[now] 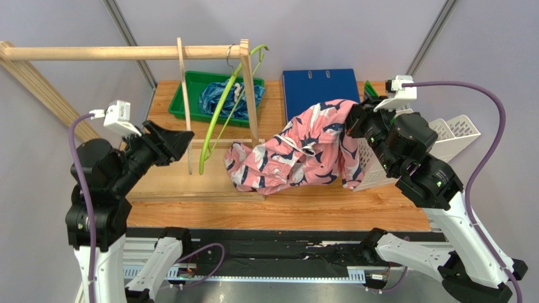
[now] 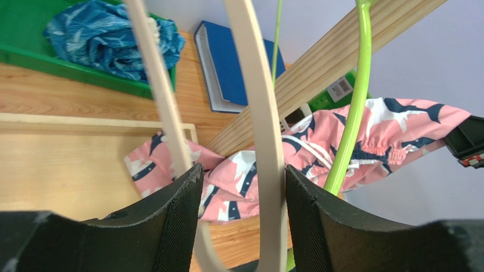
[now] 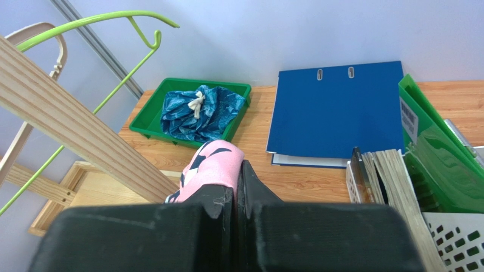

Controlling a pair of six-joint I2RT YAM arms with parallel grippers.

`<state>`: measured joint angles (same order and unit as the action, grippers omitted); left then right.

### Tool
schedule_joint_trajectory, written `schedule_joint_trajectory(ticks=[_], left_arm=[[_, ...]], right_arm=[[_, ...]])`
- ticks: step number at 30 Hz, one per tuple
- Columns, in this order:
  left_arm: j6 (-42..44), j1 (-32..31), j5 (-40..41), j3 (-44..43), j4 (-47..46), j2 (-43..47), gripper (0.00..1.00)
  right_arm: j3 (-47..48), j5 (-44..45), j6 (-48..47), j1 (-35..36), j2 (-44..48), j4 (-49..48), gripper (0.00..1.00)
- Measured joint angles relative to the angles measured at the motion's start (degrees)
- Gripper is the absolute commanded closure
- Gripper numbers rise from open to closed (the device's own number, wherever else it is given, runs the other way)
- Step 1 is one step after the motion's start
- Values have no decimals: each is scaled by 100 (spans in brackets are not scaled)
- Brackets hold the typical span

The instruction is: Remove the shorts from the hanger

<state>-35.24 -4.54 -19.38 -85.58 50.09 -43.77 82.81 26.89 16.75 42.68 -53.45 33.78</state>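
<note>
The pink shorts [image 1: 297, 148] with dark-blue and white shapes hang from my right gripper [image 1: 352, 124], which is shut on one edge; the rest drapes onto the table. They are off both hangers. In the right wrist view the pink cloth [image 3: 211, 165] is pinched between the closed fingers [image 3: 236, 184]. The blue-teal shorts [image 1: 221, 96] lie bunched in a green tray [image 1: 183, 108]. A beige hanger [image 1: 185, 95] and a green hanger [image 1: 218, 117] hang bare from the wooden rail [image 1: 114, 52]. My left gripper [image 1: 185, 140] is open, with the beige hanger's arm [image 2: 253, 113] between its fingers.
A blue binder [image 1: 319, 88] lies at the back. A white file basket [image 1: 452, 136] with folders stands at the right, behind my right arm. The rack's flat wooden base frame [image 2: 85, 122] lies on the table under the hangers.
</note>
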Motion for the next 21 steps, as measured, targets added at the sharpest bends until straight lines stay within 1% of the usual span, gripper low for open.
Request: schedule_joint_trajectory(ticks=[5,8,12,16,18,21], left_arm=[[42,0,470,216,319,678,47],[107,0,603,304,413,874,48],[249,0,730,564,629,997,47],[374,0,828,986,833,1069,38],[409,0,855,1228,907,1117,36],[415,0,883,1484,949,1130,30]], right_arm=[[35,-50,-79,-83,66,205,100],[28,26,-83,-83,229,391,100],[-20,352,-142,-85,601,599,100],[-46,728,-251,-87,920,734,100],[-46,866,-289,-87,988,745,100],[-59,859,-286,-87,931,739,100]])
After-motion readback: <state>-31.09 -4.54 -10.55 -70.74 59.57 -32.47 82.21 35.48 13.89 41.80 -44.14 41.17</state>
